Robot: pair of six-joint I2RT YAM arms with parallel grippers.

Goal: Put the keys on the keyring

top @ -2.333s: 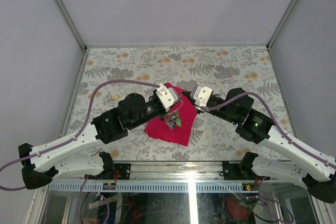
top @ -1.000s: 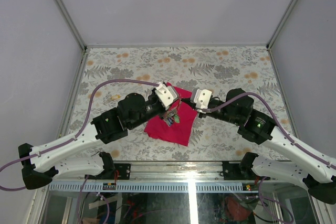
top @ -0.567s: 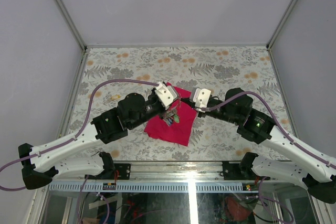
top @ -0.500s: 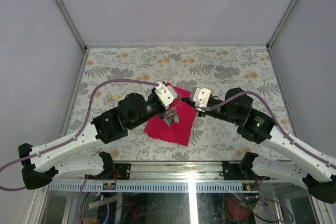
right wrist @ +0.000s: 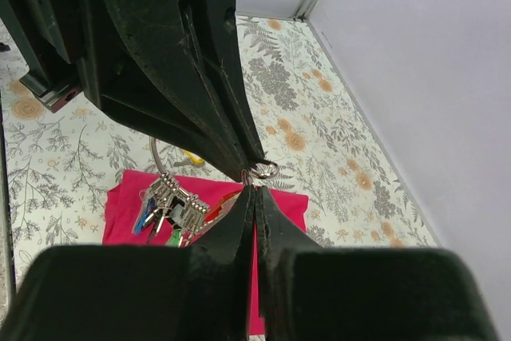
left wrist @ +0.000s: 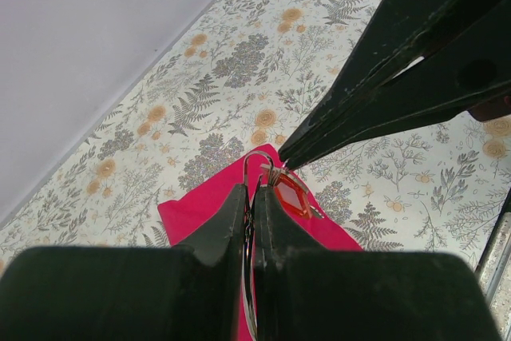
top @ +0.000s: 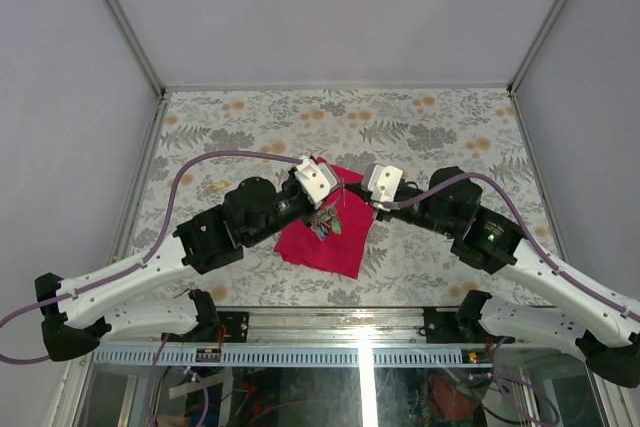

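The keyring (right wrist: 155, 162) is a thin silver ring with a bunch of keys and coloured tags (right wrist: 169, 208) hanging from it above the magenta cloth (top: 322, 245). My left gripper (left wrist: 253, 194) is shut on the ring's wire (left wrist: 251, 167). My right gripper (right wrist: 255, 191) is shut too, tip to tip with the left one, and pinches a red-headed key (left wrist: 292, 198) next to a small silver ring (right wrist: 263, 171). In the top view both grippers (top: 322, 207) (top: 350, 203) meet over the cloth, with the bunch (top: 328, 225) dangling below them.
The floral tabletop (top: 250, 127) is walled by grey panels at the back and both sides. A small yellow-tipped object (right wrist: 192, 156) lies on the table to the left of the cloth. A metal rail (top: 330, 322) runs along the near edge.
Since the earliest frame the hanging bunch has shifted slightly up and left. Over the last second both grippers have stayed shut and almost still.
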